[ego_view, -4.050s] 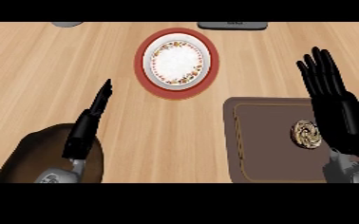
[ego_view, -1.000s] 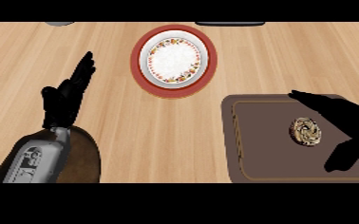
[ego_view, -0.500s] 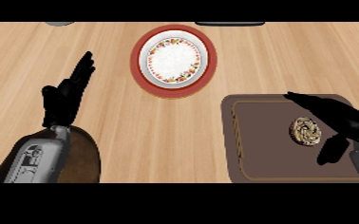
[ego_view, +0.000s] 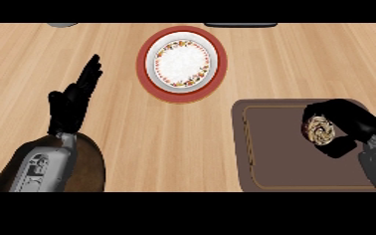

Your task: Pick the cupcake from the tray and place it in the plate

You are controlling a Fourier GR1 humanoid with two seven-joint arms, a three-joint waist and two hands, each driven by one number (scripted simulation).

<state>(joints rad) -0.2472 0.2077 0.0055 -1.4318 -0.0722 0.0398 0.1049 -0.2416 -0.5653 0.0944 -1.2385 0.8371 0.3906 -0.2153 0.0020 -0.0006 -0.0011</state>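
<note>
You will find no readable text, label, brand, number or sign anywhere here. The plate at upper centre of the frame carries only a floral band round its rim, no lettering. The grey forearm at lower left shows pale raised markings, too indistinct to read as characters.

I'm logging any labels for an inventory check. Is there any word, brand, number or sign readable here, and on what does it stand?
None can be read.
plate: only a floral band round its rim, no lettering.
cupcake: a swirled top, no label.
tray: plain brown, no marking.
left forearm: grey panel lines, no legible text.
The right hand curls round the cupcake and hides its sides.
</note>
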